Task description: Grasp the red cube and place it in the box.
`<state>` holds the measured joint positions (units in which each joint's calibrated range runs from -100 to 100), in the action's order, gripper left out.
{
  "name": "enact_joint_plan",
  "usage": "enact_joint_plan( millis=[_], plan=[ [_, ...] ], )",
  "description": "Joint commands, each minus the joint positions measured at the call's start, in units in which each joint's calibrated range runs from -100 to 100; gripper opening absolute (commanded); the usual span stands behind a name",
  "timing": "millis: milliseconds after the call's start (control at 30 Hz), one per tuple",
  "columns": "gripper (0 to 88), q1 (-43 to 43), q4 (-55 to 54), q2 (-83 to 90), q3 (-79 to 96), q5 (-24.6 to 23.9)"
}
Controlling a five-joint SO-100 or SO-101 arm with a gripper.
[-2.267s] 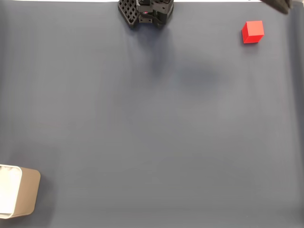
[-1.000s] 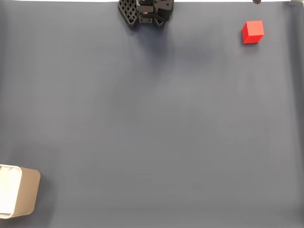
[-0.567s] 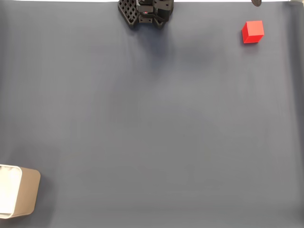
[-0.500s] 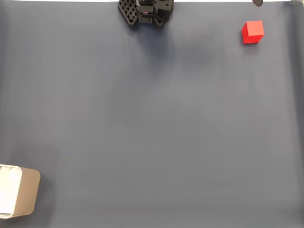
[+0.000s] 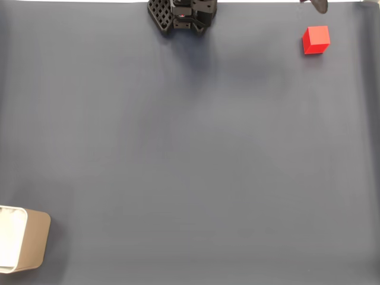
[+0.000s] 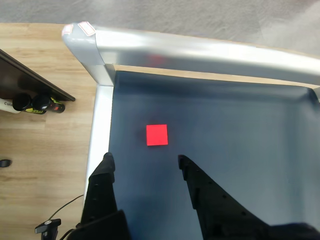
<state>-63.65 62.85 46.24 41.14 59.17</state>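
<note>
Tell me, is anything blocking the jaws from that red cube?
Nothing visible. In the wrist view the red cube lies on bare dark mat just ahead of the open gripper.

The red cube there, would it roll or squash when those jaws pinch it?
Probably neither. The red cube sits flat on the dark mat, so rolling seems unlikely. Its crisp edges suggest it's stiff. Its smooth faces might slip slightly.
</note>
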Motion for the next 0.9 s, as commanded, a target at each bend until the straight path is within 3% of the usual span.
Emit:
enact_joint_plan(
  millis=[0,867],
  plan=[
    [30.2,0.4,-3.0,-0.8,0.2,0.4],
    [31.8,1.4,-15.9,-10.7,5.9,1.1]
  ],
)
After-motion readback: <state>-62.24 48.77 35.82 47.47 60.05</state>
